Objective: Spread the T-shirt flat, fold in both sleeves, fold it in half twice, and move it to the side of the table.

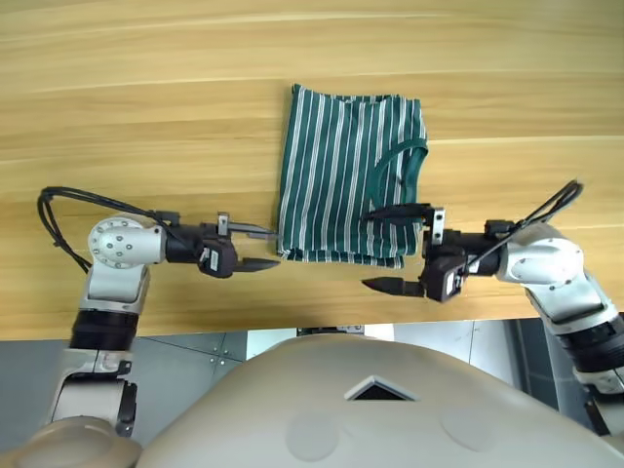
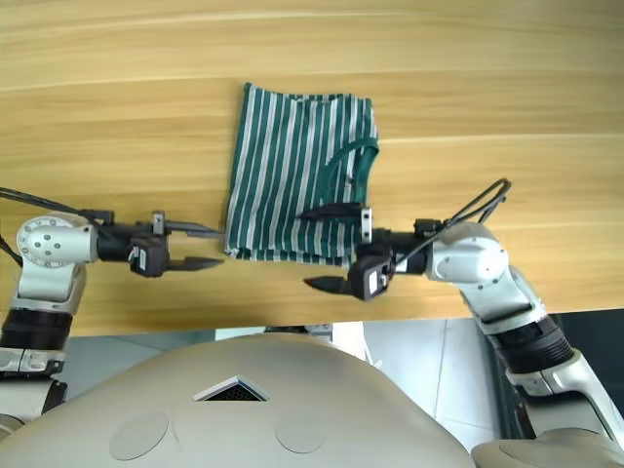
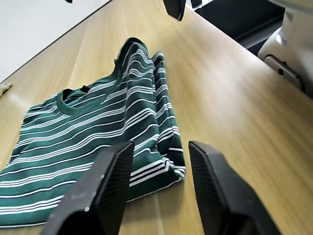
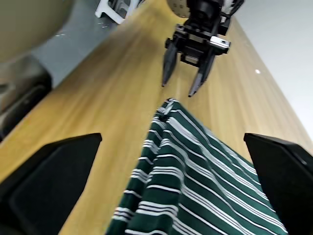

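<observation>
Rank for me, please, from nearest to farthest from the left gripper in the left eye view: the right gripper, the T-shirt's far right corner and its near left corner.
1. The T-shirt's near left corner, right at the open jaws of the left gripper.
2. The right gripper, across the shirt's near edge, on the robot's right.
3. The T-shirt's far right corner, diagonally across, farthest from the robot.

Silver-grey arms [image 1: 119,244], looped black cables [image 1: 68,192], black left pincer [image 1: 277,248], right pincer [image 1: 366,250]
</observation>
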Controlling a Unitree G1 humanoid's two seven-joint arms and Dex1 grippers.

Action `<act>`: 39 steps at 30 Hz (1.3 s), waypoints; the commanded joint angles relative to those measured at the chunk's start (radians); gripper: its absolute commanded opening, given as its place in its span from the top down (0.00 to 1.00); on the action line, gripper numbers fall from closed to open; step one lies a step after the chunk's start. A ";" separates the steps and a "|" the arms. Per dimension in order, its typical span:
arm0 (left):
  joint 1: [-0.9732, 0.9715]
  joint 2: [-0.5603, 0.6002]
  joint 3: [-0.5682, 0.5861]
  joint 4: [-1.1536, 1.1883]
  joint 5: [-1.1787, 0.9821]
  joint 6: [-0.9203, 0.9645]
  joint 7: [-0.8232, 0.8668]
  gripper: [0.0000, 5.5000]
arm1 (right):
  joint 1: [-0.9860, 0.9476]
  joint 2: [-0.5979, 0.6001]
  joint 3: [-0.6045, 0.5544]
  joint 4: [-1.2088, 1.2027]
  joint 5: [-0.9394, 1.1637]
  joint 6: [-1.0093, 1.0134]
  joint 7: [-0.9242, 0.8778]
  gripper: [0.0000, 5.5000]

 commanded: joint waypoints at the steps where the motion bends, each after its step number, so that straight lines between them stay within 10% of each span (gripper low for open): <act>1: 0.001 0.032 -0.050 0.010 0.045 -0.029 0.049 0.54 | 0.030 -0.025 0.000 0.034 -0.071 -0.012 0.002 0.02; 19: -0.081 0.095 -0.166 0.132 0.198 -0.091 0.268 0.02 | -0.044 0.007 -0.009 0.264 -0.339 0.034 -0.194 0.02; 24: -0.092 0.115 -0.205 0.148 0.207 -0.119 0.289 0.02 | -0.014 -0.010 -0.012 0.247 -0.331 0.028 -0.197 0.02; 39: -0.153 0.131 -0.279 0.214 0.254 -0.169 0.357 0.46 | 0.049 -0.043 -0.044 0.218 -0.306 0.043 -0.198 0.08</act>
